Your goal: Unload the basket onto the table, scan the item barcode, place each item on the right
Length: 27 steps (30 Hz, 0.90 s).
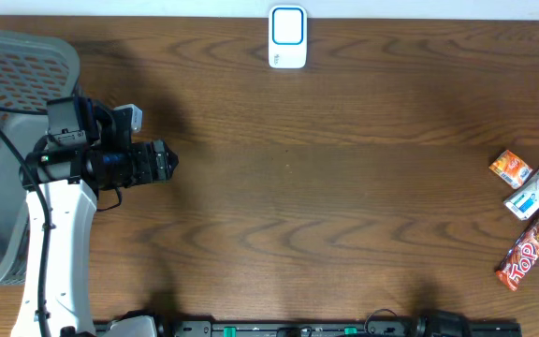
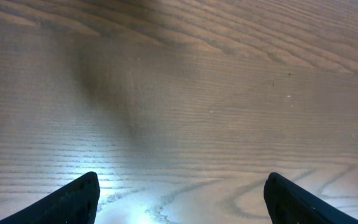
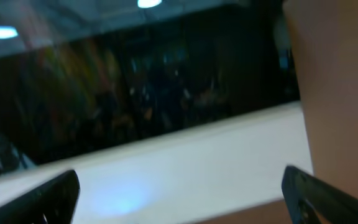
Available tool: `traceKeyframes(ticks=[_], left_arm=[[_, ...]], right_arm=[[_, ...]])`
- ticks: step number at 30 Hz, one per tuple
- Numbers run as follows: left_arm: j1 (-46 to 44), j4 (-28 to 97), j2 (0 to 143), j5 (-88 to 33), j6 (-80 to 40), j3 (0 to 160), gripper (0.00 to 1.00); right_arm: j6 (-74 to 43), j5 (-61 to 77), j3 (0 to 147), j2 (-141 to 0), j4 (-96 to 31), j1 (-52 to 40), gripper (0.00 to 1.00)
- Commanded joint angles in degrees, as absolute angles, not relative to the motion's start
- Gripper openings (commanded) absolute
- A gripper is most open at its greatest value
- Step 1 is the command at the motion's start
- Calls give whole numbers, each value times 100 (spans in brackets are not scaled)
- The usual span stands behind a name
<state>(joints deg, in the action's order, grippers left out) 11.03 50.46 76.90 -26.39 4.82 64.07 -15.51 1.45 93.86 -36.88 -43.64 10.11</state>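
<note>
Left fingers [image 1: 162,164] and right fingers [image 3: 309,194] wide, empty.
Snack packets [image 1: 531,198] huddle close at the worktop's [image 1: 344,206] right edge, far from the scanner [image 1: 287,37]; a grab may catch two.

A dark brown wood-grain table [image 1: 344,187] fills the overhead view, with soft shadows on its left part. A thin pale strip [image 1: 438,7] runs beyond its far edge, and a grey mesh basket [image 1: 26,42] sits at the left end. In the left wrist view, a white glare [image 2: 135,208] lies on the wood. The right wrist view is blurred: a dark glossy panel [image 3: 148,93] with bright light spots [image 3: 2,31], above a white band [image 3: 197,162].
</note>
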Motion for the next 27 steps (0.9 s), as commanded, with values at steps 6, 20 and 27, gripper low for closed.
traceKeyframes(ticks=[6, 20, 27], left_arm=[[1094, 5052, 7717, -2585, 576, 6495, 85], [1094, 5052, 7717, -2585, 576, 6495, 85], [1094, 5052, 7717, -2585, 576, 6495, 85]], right_arm=[[-1623, -294, 6318, -2582, -2864, 888, 99], [-2335, -462, 2493, -1004, -395, 729, 99], [-2357, -926, 1302, -233, -84, 504, 99]])
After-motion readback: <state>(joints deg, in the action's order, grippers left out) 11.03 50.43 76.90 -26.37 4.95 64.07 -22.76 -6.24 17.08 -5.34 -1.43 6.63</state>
